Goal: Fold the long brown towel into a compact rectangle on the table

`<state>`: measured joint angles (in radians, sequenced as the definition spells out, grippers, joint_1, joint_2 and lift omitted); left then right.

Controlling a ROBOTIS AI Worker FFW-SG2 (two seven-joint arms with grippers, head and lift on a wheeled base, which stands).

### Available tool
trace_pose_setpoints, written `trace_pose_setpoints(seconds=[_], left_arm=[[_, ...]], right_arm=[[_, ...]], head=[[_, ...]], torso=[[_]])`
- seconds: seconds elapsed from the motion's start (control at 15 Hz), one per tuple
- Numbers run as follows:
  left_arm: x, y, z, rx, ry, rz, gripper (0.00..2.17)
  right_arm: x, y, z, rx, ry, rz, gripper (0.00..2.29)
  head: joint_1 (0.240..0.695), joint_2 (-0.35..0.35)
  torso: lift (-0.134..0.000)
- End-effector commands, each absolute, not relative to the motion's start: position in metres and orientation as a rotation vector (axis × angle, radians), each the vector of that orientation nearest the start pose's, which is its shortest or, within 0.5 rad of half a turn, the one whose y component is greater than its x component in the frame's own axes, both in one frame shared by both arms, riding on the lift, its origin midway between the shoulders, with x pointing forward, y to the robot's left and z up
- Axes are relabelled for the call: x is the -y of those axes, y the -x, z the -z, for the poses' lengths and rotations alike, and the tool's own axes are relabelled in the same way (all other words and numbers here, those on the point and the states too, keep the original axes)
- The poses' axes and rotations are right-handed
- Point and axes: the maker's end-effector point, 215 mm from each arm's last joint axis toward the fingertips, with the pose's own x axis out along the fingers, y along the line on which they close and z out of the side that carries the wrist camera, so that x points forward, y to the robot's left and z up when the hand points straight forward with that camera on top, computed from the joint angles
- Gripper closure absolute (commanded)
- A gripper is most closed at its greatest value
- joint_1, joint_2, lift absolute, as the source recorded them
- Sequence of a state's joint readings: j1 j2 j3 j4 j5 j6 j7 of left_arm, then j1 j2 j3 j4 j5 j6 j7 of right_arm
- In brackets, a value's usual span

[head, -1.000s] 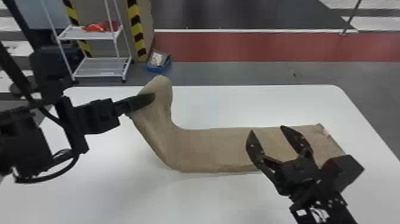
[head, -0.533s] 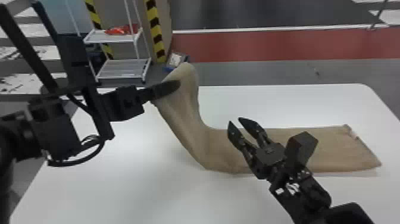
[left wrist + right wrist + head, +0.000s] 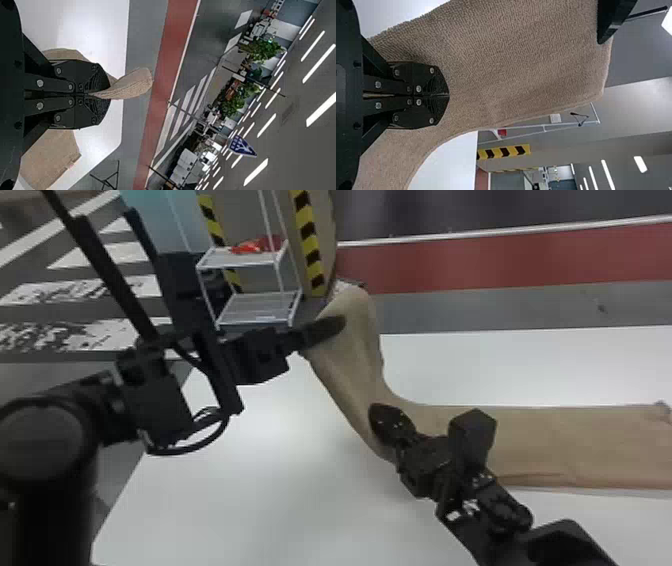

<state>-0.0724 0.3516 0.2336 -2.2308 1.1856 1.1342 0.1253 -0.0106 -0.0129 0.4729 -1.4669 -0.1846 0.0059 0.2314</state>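
My left gripper [image 3: 339, 323] is shut on the raised end of the brown towel [image 3: 575, 442], which slopes down and then lies flat along the table towards the right. From the left gripper's fingertips [image 3: 89, 94] in the left wrist view, a flap of towel [image 3: 132, 84] sticks out. My right gripper [image 3: 387, 422] stands in front of the bend where the towel rises. In the right wrist view the right gripper [image 3: 448, 95] has its fingers together, with the raised towel [image 3: 514, 59] spread behind them; I cannot tell whether any cloth is pinched.
The white table [image 3: 240, 510] reaches out in front of and behind the towel. Beyond its far left side stand a white wire shelf [image 3: 257, 307] with red items on it and a yellow-black striped post [image 3: 310, 245].
The head view has swung to the left. My right gripper has travelled left along the towel to its bend, and its fingers have come together. The left gripper still holds the end up.
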Motion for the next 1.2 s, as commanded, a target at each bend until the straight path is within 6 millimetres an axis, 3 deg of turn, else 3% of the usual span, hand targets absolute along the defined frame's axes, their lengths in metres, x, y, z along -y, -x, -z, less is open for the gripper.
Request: trace_pose_setpoints(seconds=[0.0, 0.2, 0.33, 0.4, 0.53, 0.6, 0.67, 0.93, 1.0, 1.07, 1.13], left_arm=[[-0.173, -0.507, 0.196, -0.380, 0.384, 0.522, 1.36], [-0.177, -0.508, 0.197, -0.376, 0.382, 0.511, 1.36], [-0.178, -0.509, 0.197, -0.375, 0.381, 0.506, 1.36], [-0.177, -0.509, 0.200, -0.377, 0.372, 0.501, 1.36], [-0.174, -0.512, 0.215, -0.397, 0.338, 0.469, 1.36], [-0.171, -0.514, 0.227, -0.409, 0.305, 0.442, 1.36], [-0.162, -0.514, 0.238, -0.423, 0.275, 0.434, 1.36], [-0.102, -0.507, 0.290, -0.471, 0.240, 0.421, 1.36], [-0.090, -0.509, 0.296, -0.461, 0.228, 0.406, 1.36], [-0.073, -0.508, 0.304, -0.461, 0.213, 0.404, 1.36], [-0.058, -0.508, 0.310, -0.454, 0.198, 0.407, 1.36]], right_arm=[[-0.111, -0.497, 0.382, -0.134, -0.201, -0.775, 2.01], [-0.133, -0.492, 0.368, -0.124, -0.227, -0.865, 2.01], [-0.128, -0.486, 0.372, -0.117, -0.223, -0.841, 1.99], [-0.117, -0.483, 0.370, -0.102, -0.222, -0.807, 1.75], [-0.082, -0.482, 0.362, -0.051, -0.172, -0.725, 0.70], [-0.047, -0.482, 0.361, -0.030, -0.140, -0.662, 0.13], [-0.007, -0.483, 0.357, -0.010, -0.119, -0.580, 0.00], [0.178, -0.471, 0.336, 0.026, -0.118, -0.197, 0.05], [0.220, -0.463, 0.331, 0.046, -0.141, -0.110, 0.07], [0.264, -0.454, 0.328, 0.059, -0.169, -0.035, 0.09], [0.294, -0.445, 0.329, 0.065, -0.195, 0.016, 0.10]], head=[[0.695, 0.262], [0.692, 0.301], [0.682, 0.326], [0.682, 0.330], [0.685, 0.325], [0.690, 0.306], [0.695, 0.287], [0.695, 0.132], [0.695, 0.018], [0.695, -0.043], [0.695, -0.103]], torso=[[-0.123], [-0.123], [-0.123], [-0.123], [-0.123], [-0.123], [-0.123], [-0.123], [-0.123], [-0.123], [-0.123]])
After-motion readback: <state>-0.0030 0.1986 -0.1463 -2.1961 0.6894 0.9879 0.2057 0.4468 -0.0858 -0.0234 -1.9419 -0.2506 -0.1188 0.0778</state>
